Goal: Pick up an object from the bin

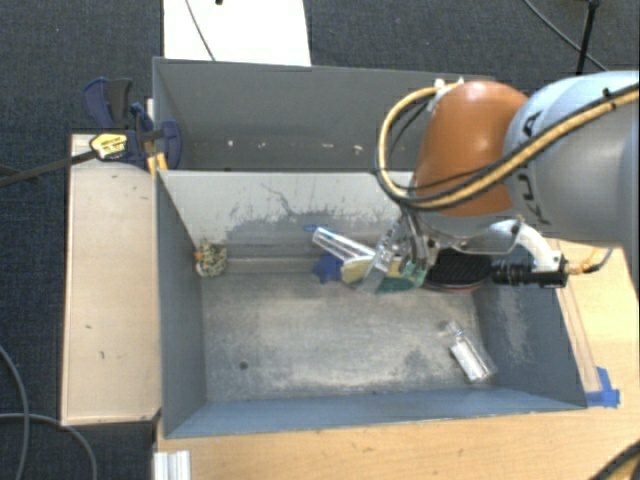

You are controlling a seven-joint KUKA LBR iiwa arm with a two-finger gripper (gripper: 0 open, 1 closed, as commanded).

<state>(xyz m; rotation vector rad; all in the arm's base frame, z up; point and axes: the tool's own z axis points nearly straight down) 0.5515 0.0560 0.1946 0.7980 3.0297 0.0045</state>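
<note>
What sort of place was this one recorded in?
Probably a robotics lab grasping station: a grey metal bin with scattered small items like a silver tube, a cabled robot arm reaching in, dark carpet around.

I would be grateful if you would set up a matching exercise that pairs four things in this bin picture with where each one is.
Things:
1. mottled lump
2. silvery piece
3. blue piece
4. gripper

Places:
A. alone, towards the front right of the bin floor
B. far left corner of the floor
C. right beside the green piece
D. by the far wall, about midway along it

Pairs: 1-B, 2-A, 3-D, 4-C
</note>
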